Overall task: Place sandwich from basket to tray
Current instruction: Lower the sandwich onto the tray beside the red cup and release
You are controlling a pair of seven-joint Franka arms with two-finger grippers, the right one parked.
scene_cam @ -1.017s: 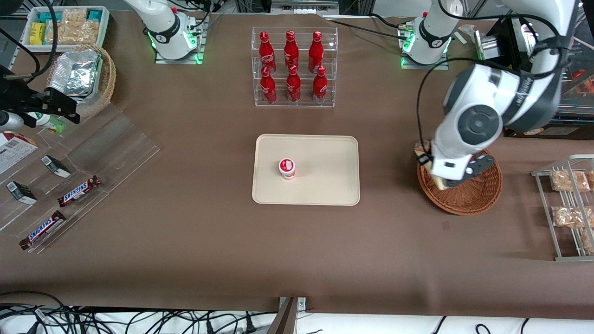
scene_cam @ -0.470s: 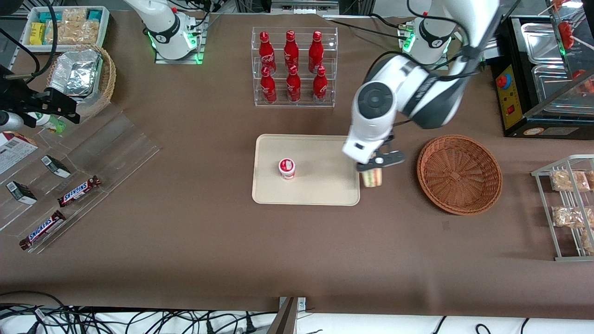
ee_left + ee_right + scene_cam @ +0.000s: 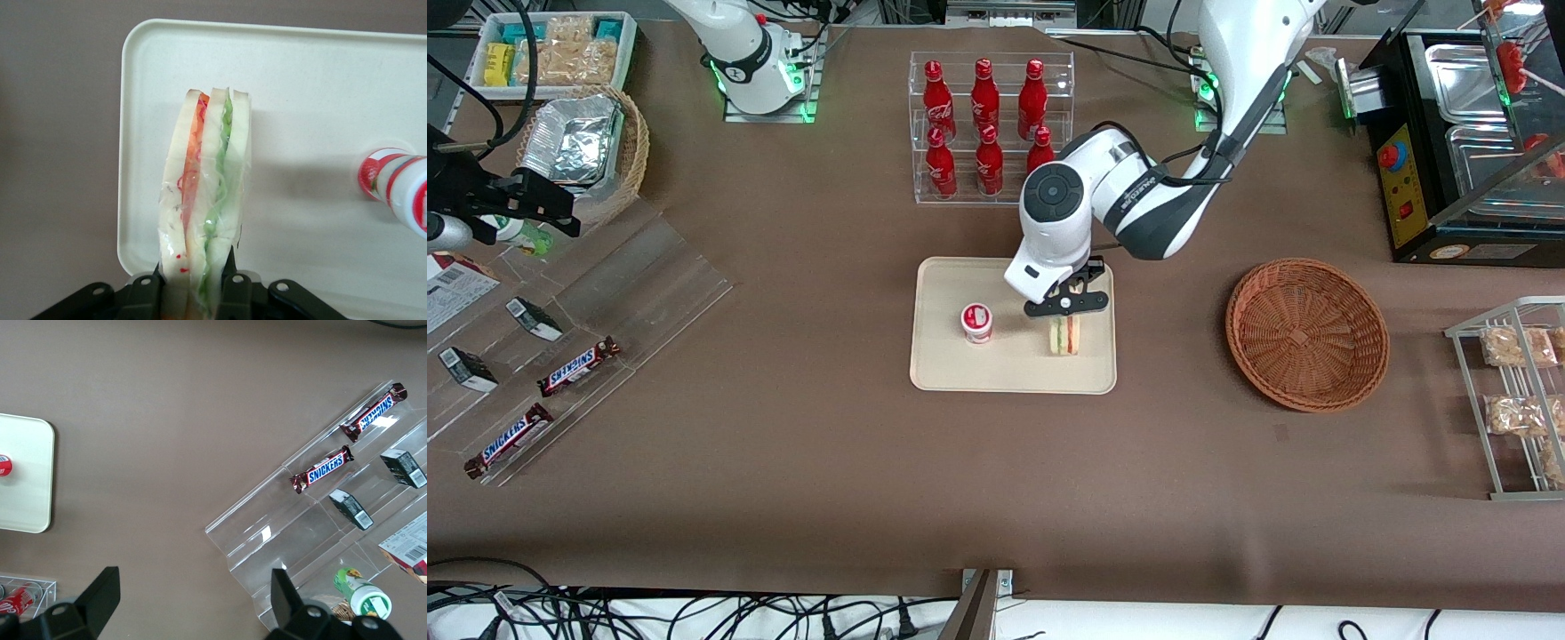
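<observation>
Holding sandwich (image 3: 1064,335) over tray (image 3: 1014,373), hand (image 3: 1066,305)

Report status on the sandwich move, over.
Gripper over the tray, shut on the sandwich. Sandwich held on edge, not released. Basket empty. Red-and-white cup on the tray beside the sandwich, apart from it.

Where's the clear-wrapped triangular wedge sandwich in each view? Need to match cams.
Front view: clear-wrapped wedge sandwich hangs from the left gripper over the cream-beige rectangular plastic tray, at its end nearest the reddish-brown wicker basket.
Left wrist view: sandwich clamped between the fingers, over the tray's corner.
Right wrist view: not in it.
Shared landmark: small red-and-white cup.
</observation>
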